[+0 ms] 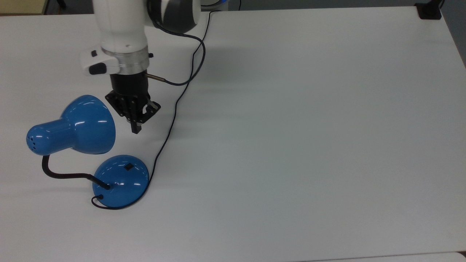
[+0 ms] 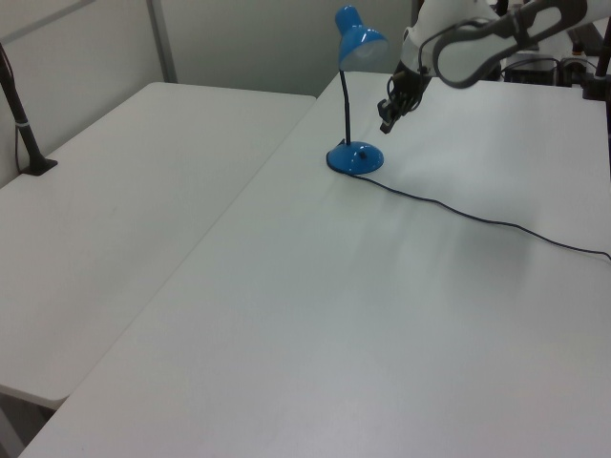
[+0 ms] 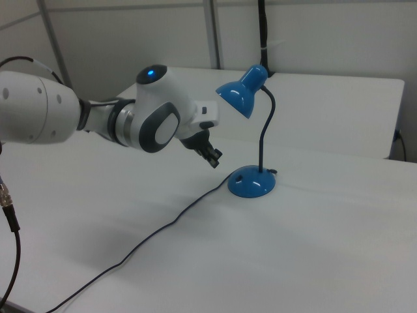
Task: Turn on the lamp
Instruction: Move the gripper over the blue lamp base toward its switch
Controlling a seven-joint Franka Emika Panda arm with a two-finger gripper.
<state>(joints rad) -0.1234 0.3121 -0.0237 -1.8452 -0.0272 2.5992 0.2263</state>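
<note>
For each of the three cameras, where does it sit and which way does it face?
Top view: overhead, looking straight down on the table; arm enters from the top edge, gripper beside the lamp.
Left view: raised at one table end, looking along it; arm at far right.
Right view: raised, opposite side; arm fills its left.
All share lamp, cord and gripper.
</note>
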